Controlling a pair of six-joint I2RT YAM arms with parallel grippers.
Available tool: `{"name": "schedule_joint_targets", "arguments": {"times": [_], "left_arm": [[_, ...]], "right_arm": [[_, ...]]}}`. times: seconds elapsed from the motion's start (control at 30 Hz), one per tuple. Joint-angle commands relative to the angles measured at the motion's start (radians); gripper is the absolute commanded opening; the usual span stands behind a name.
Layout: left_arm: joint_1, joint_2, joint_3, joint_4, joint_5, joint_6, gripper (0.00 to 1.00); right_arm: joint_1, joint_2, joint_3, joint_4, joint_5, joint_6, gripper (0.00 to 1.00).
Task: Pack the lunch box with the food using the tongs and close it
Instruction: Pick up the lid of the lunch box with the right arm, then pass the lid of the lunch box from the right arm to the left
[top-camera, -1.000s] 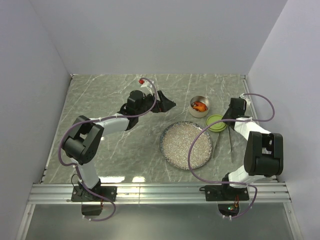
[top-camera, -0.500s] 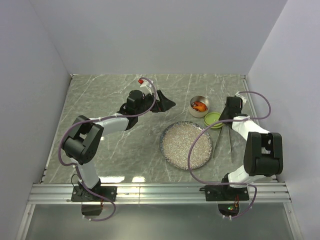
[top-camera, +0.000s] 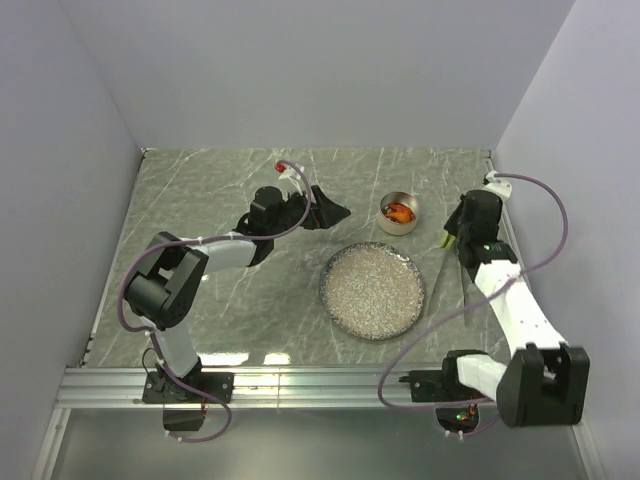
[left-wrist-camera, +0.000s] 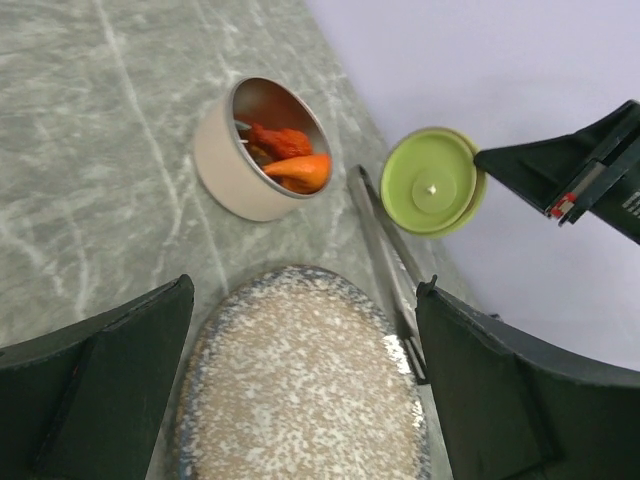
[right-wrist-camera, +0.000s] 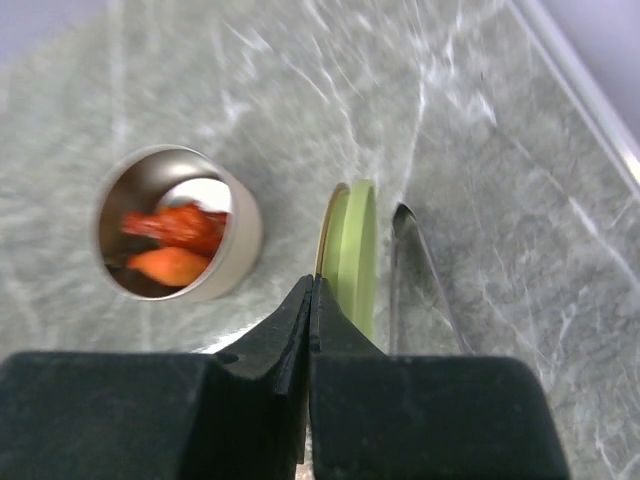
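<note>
- Nearest me, the speckled plate (top-camera: 372, 290) sits bare just in front of the lunch box (left-wrist-camera: 225, 170). The tongs (left-wrist-camera: 380, 245) lie on the tabletop in front of the box, off to its right.
- The right tool (right-wrist-camera: 311, 290) is clenched on the rim of the lime-green lid (right-wrist-camera: 355, 250), holding it on edge just right of the lunch box.
- The food (left-wrist-camera: 285, 160) looks all packed in the lunch box, so closing's next. I'd tip the lid flat, centre it over the rim, lower gently, then release.
- The left tool (top-camera: 328, 212) hangs spread wide and empty, left of the lunch box.
</note>
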Motion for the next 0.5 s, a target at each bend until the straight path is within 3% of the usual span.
{"name": "schedule_joint_targets", "arguments": {"times": [0.0, 0.17, 0.47], "left_arm": [[-0.008, -0.038, -0.020, 0.160, 0.081, -0.047, 0.99], [-0.038, -0.014, -0.039, 0.251, 0.135, -0.081, 1.00], [-0.056, -0.020, -0.072, 0.315, 0.182, -0.009, 0.98]], "right_arm": [[0.014, -0.131, -0.014, -0.002, 0.001, -0.021, 0.00], [0.037, -0.210, -0.035, 0.027, -0.083, -0.015, 0.00], [0.176, -0.204, -0.116, 0.101, -0.033, 0.011, 0.00]]}}
